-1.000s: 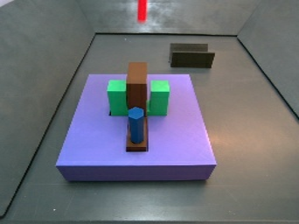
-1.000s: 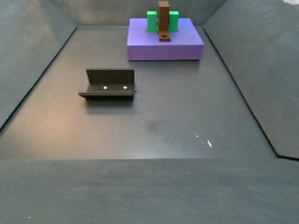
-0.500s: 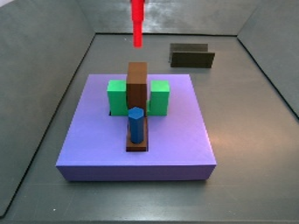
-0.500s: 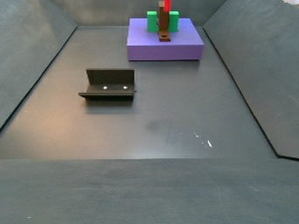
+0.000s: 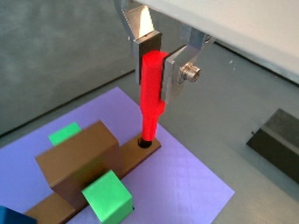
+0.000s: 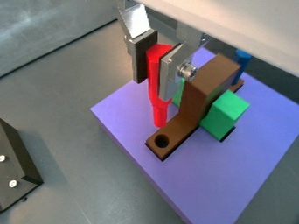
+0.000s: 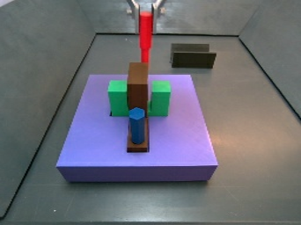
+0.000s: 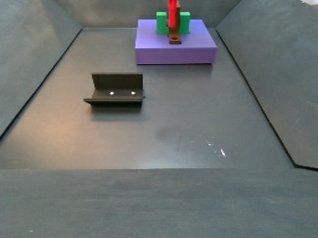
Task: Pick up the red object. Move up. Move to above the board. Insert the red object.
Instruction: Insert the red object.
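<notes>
My gripper (image 5: 160, 63) is shut on the red object (image 5: 152, 92), a thin red peg held upright; both also show in a wrist view as gripper (image 6: 158, 70) and red object (image 6: 158, 87). Its lower tip hangs at the round hole (image 6: 162, 141) in the end of the brown board (image 6: 198, 96). I cannot tell whether the tip is inside. In a side view the gripper (image 7: 144, 9) holds the red object (image 7: 144, 35) just over the board's (image 7: 139, 83) far end. The red object (image 8: 174, 9) stands over the board (image 8: 177, 33).
The board lies on a wide purple slab (image 7: 165, 149) and passes between two green blocks (image 7: 119, 97). A blue peg (image 7: 136, 126) stands in the board's near end. The fixture (image 7: 192, 56) stands on the floor beyond the slab and shows in a side view (image 8: 115, 89).
The gripper has come down with the red object, from high above the far wall line to just over the board's far end.
</notes>
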Robot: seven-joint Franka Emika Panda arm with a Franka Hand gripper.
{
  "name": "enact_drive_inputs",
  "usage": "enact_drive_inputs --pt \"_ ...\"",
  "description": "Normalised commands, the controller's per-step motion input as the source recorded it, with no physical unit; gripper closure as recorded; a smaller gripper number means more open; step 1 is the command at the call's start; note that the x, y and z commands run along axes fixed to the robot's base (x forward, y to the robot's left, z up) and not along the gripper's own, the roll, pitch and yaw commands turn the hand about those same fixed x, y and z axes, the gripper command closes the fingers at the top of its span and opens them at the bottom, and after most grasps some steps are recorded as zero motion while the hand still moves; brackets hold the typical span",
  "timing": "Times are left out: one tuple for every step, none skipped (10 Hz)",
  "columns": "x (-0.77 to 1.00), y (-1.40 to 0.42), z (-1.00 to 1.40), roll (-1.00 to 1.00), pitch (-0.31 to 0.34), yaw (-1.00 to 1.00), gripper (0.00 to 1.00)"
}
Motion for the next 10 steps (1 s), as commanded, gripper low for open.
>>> enact_drive_inputs --pt "-0.04 0.06 -0.33 0.01 0.000 0.00 1.00" --pt "-0.03 0.05 -0.33 0.00 0.000 0.00 1.00" --pt "-0.11 0.07 -0.30 0.00 -0.010 0.00 1.00" --pt "0.00 0.01 -0.24 -0.03 -0.019 0.00 1.00" --pt "0.00 0.02 -0.26 -0.01 -0.013 0.00 1.00" --pt "0.00 0.00 -0.24 -0.01 -0.011 0.00 1.00" --pt "0.00 0.00 -0.21 -0.04 -0.010 0.00 1.00" --pt "0.07 0.00 -0.21 -0.05 -0.011 0.03 1.00" --pt "0.00 0.00 -0.25 -0.01 -0.010 0.02 1.00" --pt "0.00 0.01 -0.33 0.01 -0.010 0.01 1.00"
